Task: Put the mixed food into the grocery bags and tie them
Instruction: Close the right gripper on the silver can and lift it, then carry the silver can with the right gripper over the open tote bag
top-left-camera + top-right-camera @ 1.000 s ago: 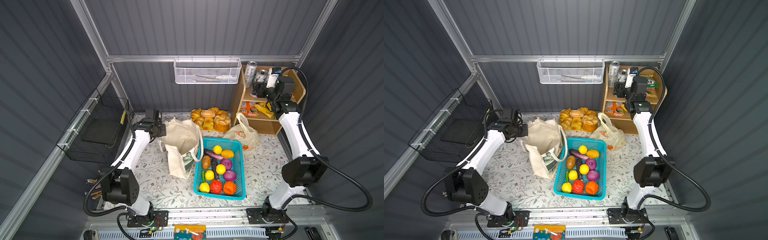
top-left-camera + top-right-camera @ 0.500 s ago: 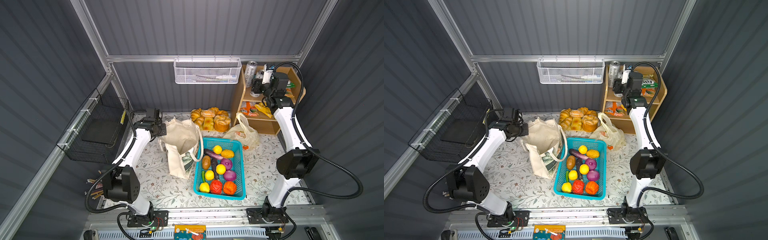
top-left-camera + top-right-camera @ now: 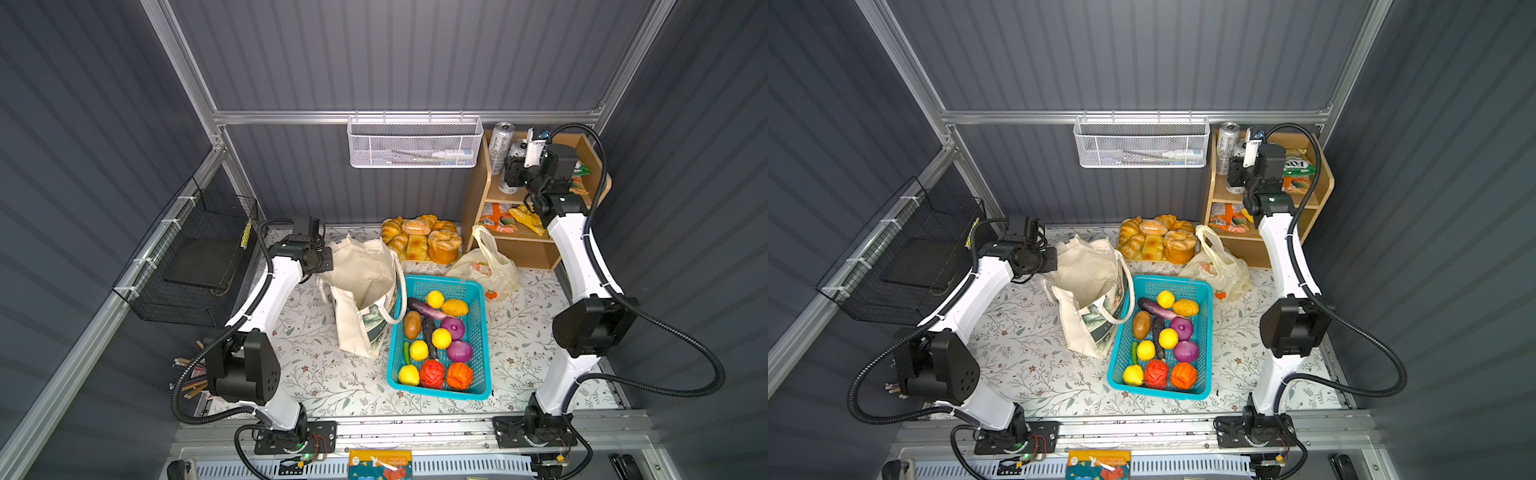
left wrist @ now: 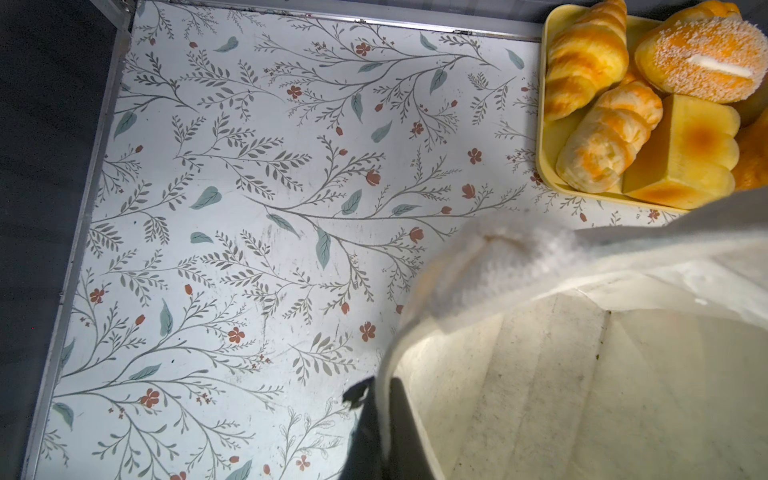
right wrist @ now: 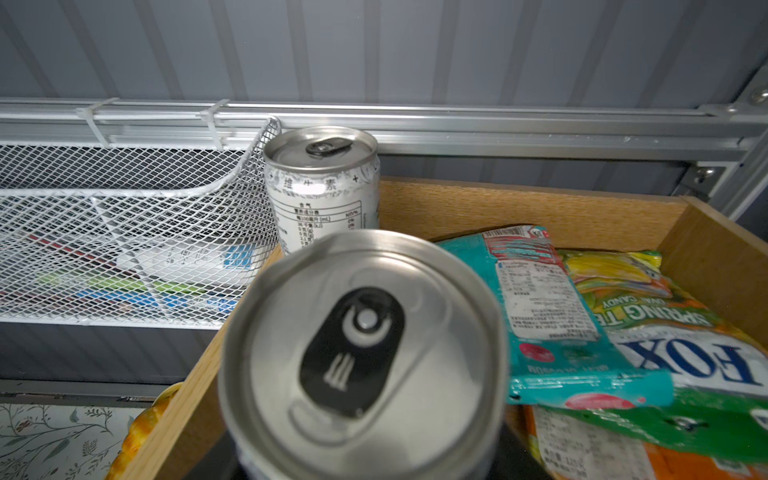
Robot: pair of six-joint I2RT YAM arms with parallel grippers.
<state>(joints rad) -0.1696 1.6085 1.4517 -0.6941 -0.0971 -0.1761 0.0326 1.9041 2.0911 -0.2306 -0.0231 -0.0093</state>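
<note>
- Cream canvas tote [image 3: 361, 286] is standing open near the middle of the counter [image 3: 307, 332] in both top views, at 9 o'clock from the turquoise basket [image 3: 440, 280] of toy produce [image 3: 440, 338]. The left pincer [image 3: 326, 259] is gripping the tote's rim at its 10 o'clock corner.
- In both top views the right pincer [image 3: 513, 170] is reaching onto the top level of the wooden shelf [image 3: 473, 203] at the counter's 1 o'clock, right at the nearer drink can [image 3: 508, 187]. The plastic bag [image 3: 1221, 270] is slumping at the shelf's foot, and the bread [image 3: 1156, 241] is sitting at 12 o'clock.
- Left wrist view: the dark fingers [image 4: 405, 432] are pressing together with the tote's edge pinched between them, holding the mouth wide.
- Right wrist view: the drink can [image 5: 361, 345] is filling the frame, blurred and very close, with a second can [image 5: 322, 187] behind it and the teal snack packet [image 5: 540, 311] just beside it. The fingers are barely showing, so I cannot tell whether they are apart or already clamping the can.
- By my reading, the step in hand is taking the drink can off the shelf for the tote. The next move is calling for a firm hold on the can's body and a straight lift clear of its neighbour and the shelf wall. After that comes a carry toward 8 o'clock, into the held-open mouth.
</note>
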